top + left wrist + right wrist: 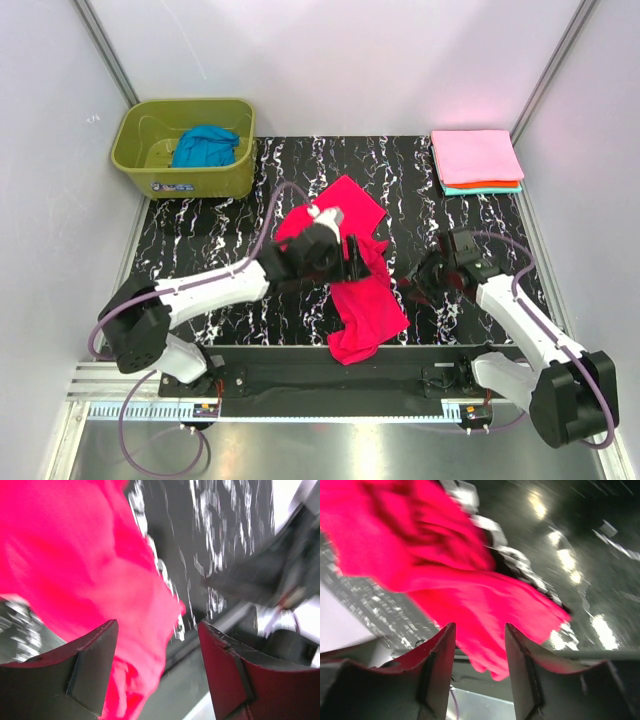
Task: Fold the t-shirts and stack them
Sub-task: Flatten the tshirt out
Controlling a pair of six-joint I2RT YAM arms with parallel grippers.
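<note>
Lying crumpled on the table [220, 215], the red shirt [368, 310] runs from the middle to the near edge. The left gripper [352, 258] hovers over its middle, jaws spread wide and clamping nothing; red cloth shows beyond them. The right gripper [420, 282] sits just right of the shirt, jaws parted. Its wrist view is blurred, but the cloth seems to lie past the fingertips [451, 630], not pinched. At the far right, the pink shirt [476, 155] tops a folded stack over the orange shirt [492, 185] and teal shirt [455, 190]. The blue shirt [205, 147] lies in the tub [140, 165].
</note>
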